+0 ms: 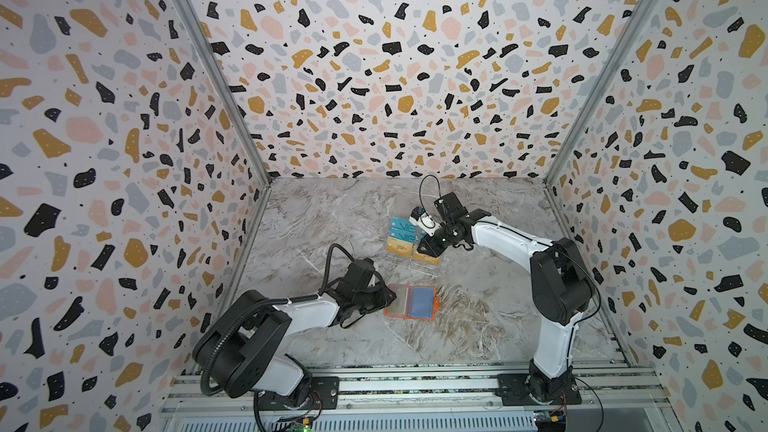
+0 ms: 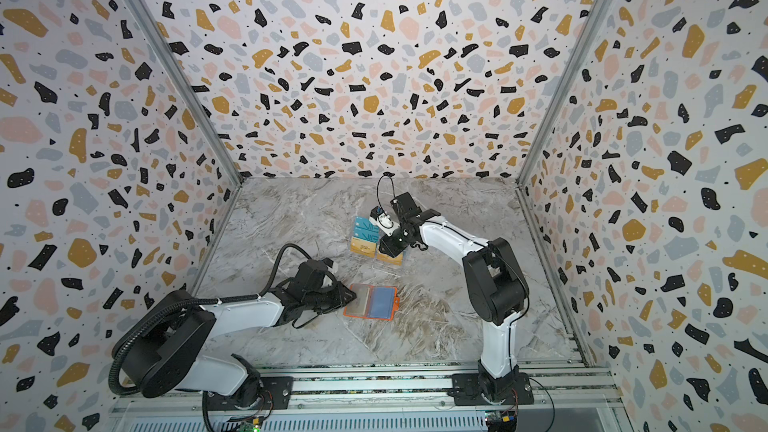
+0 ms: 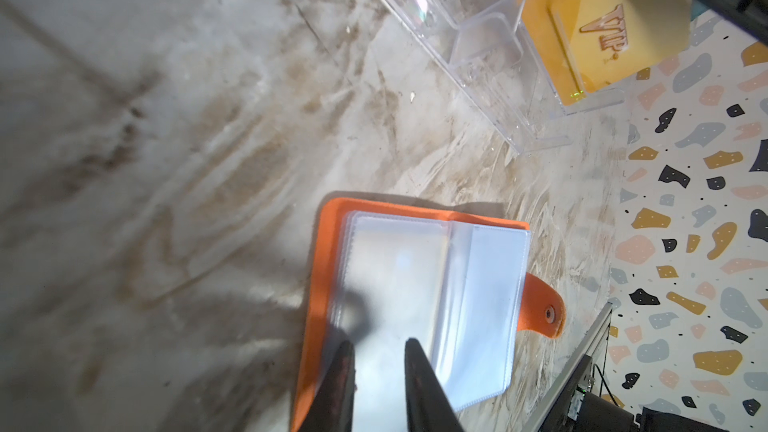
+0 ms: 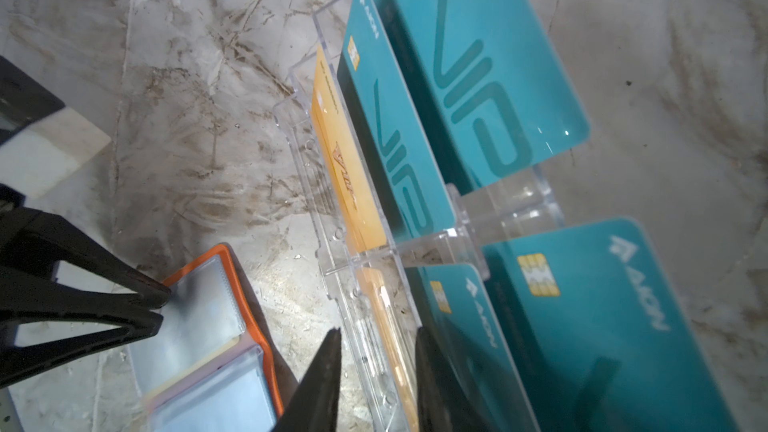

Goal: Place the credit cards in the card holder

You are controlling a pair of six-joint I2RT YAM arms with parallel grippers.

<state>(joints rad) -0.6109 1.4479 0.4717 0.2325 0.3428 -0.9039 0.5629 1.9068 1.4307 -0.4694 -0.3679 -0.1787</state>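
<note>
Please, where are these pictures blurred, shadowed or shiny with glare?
Left wrist view: the table is smeared, the gold card soft, and the left gripper shadows the card holder. Right wrist view: the nearest teal card is out of focus; the acrylic stand glints. Both top views: evenly lit, no strong glare.

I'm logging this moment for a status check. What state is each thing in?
card holder: open, lying flat, sleeves facing up.
credit cards: standing in the clear stand's tiers.
clear stand: upright on the table.
left gripper: jaws slightly apart, tips at the card holder's edge; grip unclear.
right gripper: open, jaws either side of a gold card in the stand.
</note>
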